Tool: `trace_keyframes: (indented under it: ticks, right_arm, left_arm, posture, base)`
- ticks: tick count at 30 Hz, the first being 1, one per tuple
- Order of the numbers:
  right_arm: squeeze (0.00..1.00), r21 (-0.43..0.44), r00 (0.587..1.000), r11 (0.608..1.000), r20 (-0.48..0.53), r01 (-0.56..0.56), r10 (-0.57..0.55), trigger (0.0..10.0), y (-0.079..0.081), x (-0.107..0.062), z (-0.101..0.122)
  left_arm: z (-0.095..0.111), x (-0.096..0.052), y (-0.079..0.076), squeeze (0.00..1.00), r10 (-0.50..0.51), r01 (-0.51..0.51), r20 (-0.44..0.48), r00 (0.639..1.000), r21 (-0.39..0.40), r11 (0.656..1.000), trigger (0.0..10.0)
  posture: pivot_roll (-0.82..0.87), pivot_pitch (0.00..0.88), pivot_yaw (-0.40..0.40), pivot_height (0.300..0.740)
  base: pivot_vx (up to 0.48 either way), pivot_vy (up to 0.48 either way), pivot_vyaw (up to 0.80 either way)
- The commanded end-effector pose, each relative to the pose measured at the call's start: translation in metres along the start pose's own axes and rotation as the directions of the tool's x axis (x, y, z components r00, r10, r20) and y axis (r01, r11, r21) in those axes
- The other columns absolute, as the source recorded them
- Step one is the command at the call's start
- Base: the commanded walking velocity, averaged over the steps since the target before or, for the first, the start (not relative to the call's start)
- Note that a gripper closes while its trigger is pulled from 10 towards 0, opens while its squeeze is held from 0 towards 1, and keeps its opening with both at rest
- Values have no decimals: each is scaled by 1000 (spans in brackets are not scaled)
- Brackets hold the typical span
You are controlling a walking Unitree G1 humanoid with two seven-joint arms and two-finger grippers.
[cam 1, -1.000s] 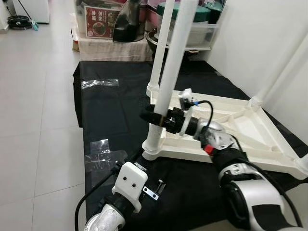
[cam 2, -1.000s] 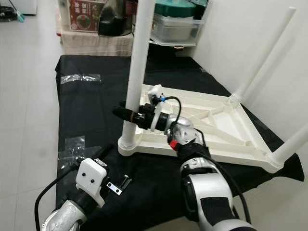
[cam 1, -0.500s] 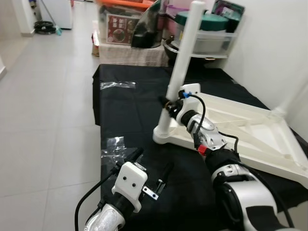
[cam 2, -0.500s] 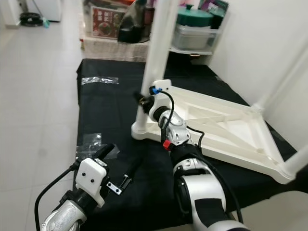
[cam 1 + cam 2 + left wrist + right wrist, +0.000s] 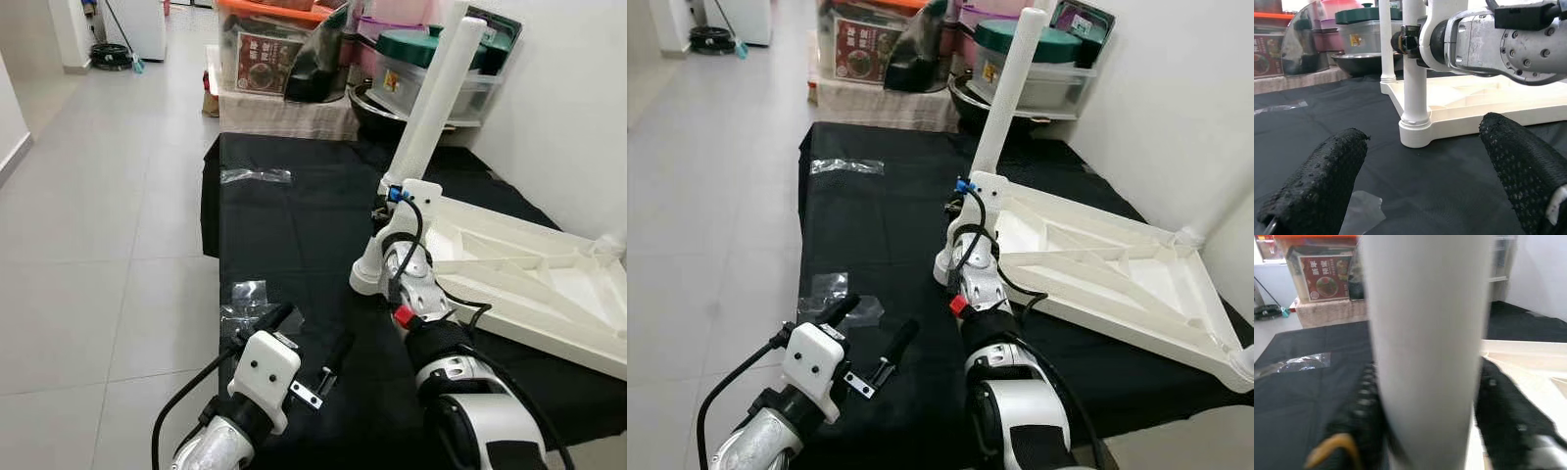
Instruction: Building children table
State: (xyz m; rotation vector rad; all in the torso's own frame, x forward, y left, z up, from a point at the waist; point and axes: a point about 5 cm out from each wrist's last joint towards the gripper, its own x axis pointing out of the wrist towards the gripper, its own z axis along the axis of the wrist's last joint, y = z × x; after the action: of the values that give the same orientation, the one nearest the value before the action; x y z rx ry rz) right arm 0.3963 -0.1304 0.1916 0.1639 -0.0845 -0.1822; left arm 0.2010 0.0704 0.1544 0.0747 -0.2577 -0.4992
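The white children's table top (image 5: pixel 529 279) lies upside down on a black cloth (image 5: pixel 284 225). A white leg (image 5: pixel 431 108) stands tilted in its near corner socket. My right gripper (image 5: pixel 384 211) is shut on this leg a little above the socket. In the right wrist view the leg (image 5: pixel 1425 347) stands between the black fingers (image 5: pixel 1503 406). My left gripper (image 5: pixel 309 330) hovers open low over the cloth's near edge, nothing between its fingers (image 5: pixel 1317 191), facing the leg (image 5: pixel 1415 73) from a short way off. A second leg (image 5: pixel 1386 44) stands at the far corner.
Clear plastic wrappers (image 5: pixel 257 175) (image 5: pixel 245 294) lie on the cloth. A small metal bracket (image 5: pixel 306 392) is part of my left gripper. Storage boxes and a pot (image 5: pixel 431 49) line the back. A white wall (image 5: pixel 1176 88) is on the right, tiled floor (image 5: pixel 98 215) on the left.
The whole view has shifted as the camera moved, so more floor and cloth show. My right gripper stays shut on the leg. The left gripper holds its place, still open.
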Motion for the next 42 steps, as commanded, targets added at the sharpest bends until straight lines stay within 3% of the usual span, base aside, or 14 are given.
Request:
trace_keyframes:
  ticks: [1,4,5,7,8,11,15,16,19,21,27,32,33,42]
  right_arm:
    - [1000,10,999,999,-4,37,-37,10000,-12,-1,-6]
    - [792,-22,999,1000,38,-22,23,10000,-13,-1,-1]
    - [0,0,993,994,38,-108,108,10000,-11,0,0]
    - [0,19,985,986,39,-166,165,10000,-9,1,1]
    - [0,157,911,897,38,-412,412,10000,-4,2,5]
    - [0,219,762,741,18,-635,647,10000,1,-2,4]
    - [0,237,619,593,44,-769,785,10000,-1,-7,10]
    - [0,259,426,396,70,-881,902,10000,-3,-14,17]
    - [0,264,384,353,75,-898,920,10000,-4,-16,18]
    - [0,274,212,182,83,-944,974,10000,1,-22,21]
    - [0,279,18,-5,80,-960,997,10000,18,-28,22]
    - [0,280,-46,-51,26,-959,999,10000,37,-33,17]
    - [0,287,-40,-42,11,-957,999,0,40,-33,15]
    - [0,149,188,197,-69,-969,980,0,39,-20,13]
  left_arm:
    - [-7,-1,-3,0,-15,15,-34,999,-9,1000,10000]
    - [-7,-1,-4,0,-17,16,-35,999,-10,1000,10000]
    - [-7,-1,-4,0,-16,16,-34,999,-10,1000,10000]
    - [-7,-1,-4,0,-15,15,-34,999,-10,1000,10000]
    - [-6,-1,-3,0,-16,15,-32,999,-9,1000,10000]
    - [-6,0,-3,0,-16,15,-32,999,-10,1000,10000]
    - [-6,0,-3,0,-16,16,-32,999,-9,1000,10000]
    - [-5,0,-3,0,-15,15,-30,999,-7,1000,10000]
    - [-5,0,-3,0,-14,14,-30,999,-7,1000,10000]
    - [-5,0,-3,0,-13,13,-27,1000,-5,1000,10000]
    - [-4,0,-3,0,-10,10,-23,1000,-6,1000,10000]
    - [-4,0,-3,0,-9,8,-24,1000,-10,1000,10000]
    - [-4,0,-3,0,-8,8,-24,1000,-11,1000,10000]
    - [-4,0,-3,0,-2,2,-27,1000,-13,1000,10000]
  posture:
    - [101,21,-136,740]
    - [102,21,-138,740]
    - [103,22,-138,740]
    - [103,22,-138,740]
    - [102,24,-134,740]
    - [102,24,-136,740]
    - [105,27,-137,740]
    - [107,29,-141,740]
    - [107,29,-141,740]
    - [115,35,-142,740]
    - [116,39,-147,740]
    - [114,41,-146,740]
    - [114,44,-149,740]
    - [111,45,-150,740]
  base:
    - [0,0,0]
    - [0,0,0]
    - [0,0,0]
    - [0,0,0]
    - [0,0,0]
    - [0,0,0]
    - [0,0,0]
    - [0,0,0]
    - [0,0,0]
    - [0,0,0]
    - [0,0,0]
    - [0,0,0]
    - [0,0,0]
    - [0,0,0]
